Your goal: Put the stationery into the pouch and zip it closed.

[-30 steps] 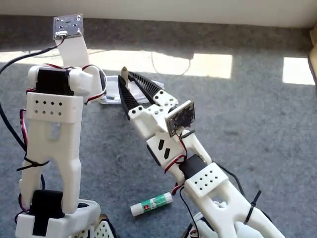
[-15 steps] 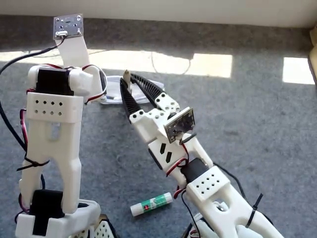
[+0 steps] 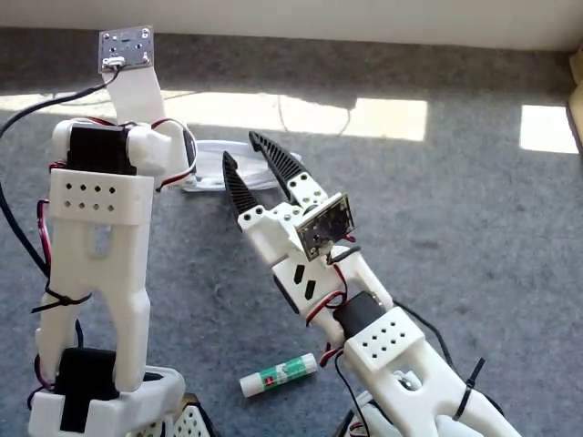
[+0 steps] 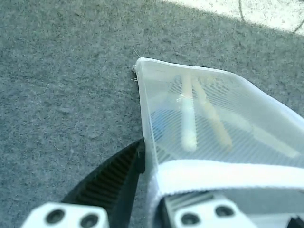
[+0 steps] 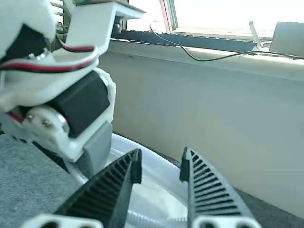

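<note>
My left gripper [image 4: 149,166] is clamped on the rim of the pouch [image 4: 223,123], and pens [image 4: 188,118] show through its mesh. My right gripper [image 3: 241,147] stands half open and empty, its tips by the pouch, which is held up at 11 o'clock above the carpet [image 3: 474,209]. The glue stick [image 3: 279,374] lies at 6 o'clock, well apart.

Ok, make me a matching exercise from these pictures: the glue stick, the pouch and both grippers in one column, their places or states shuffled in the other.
Things:
A. glue stick
B. pouch
C. right gripper
D. left gripper

Places or states:
1. open, holding nothing
2. shut on the pouch's rim
3. lying on the carpet, apart from the pouch
4. white mesh with stationery inside

Pairs: A-3, B-4, C-1, D-2.
</note>
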